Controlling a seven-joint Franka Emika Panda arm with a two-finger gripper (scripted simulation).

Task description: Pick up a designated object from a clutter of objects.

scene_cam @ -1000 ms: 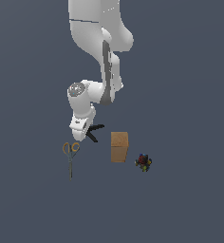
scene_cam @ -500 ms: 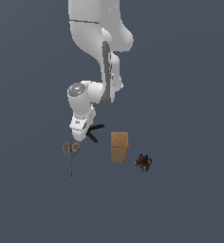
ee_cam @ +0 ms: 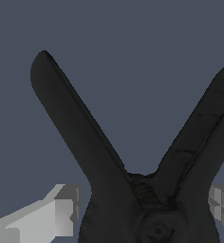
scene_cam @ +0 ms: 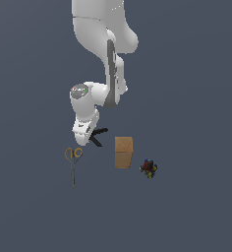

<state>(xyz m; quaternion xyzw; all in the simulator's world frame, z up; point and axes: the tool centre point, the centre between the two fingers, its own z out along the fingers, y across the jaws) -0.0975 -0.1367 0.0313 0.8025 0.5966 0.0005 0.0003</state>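
A flat, featureless slate-blue floor point(scene_cam: 196, 206) carries everything here, with no edges or corners in view to place things by (so neighbours must serve instead). The black clamp point(scene_cam: 97, 136) lies beneath the white arm's wrist, between the orange-handled scissors point(scene_cam: 73, 162) on the exterior view's left and the tan box point(scene_cam: 123, 152) on its right; the small multicoloured lump point(scene_cam: 148, 168) sits just beyond the box. The gripper point(ee_cam: 144, 209) is down over the clamp, and in the wrist view its two pale fingers point(ee_cam: 61, 209) stand one on each side of the pivot where the two splayed handles meet, open about as wide as the clamp's body there, closed on it. By its look the clamp should be light and rigid, likely hard plastic with a spring at the hinge; the handles taper and splay, so a pinch on them could slide off or squeeze them together, and the thicker pivot block seems the surer place to take hold. The clamp's jaw end and any coloured tip are cut off in the wrist view and hidden under the hand in the exterior view, and whether the fingertips reach the floor cannot be told.
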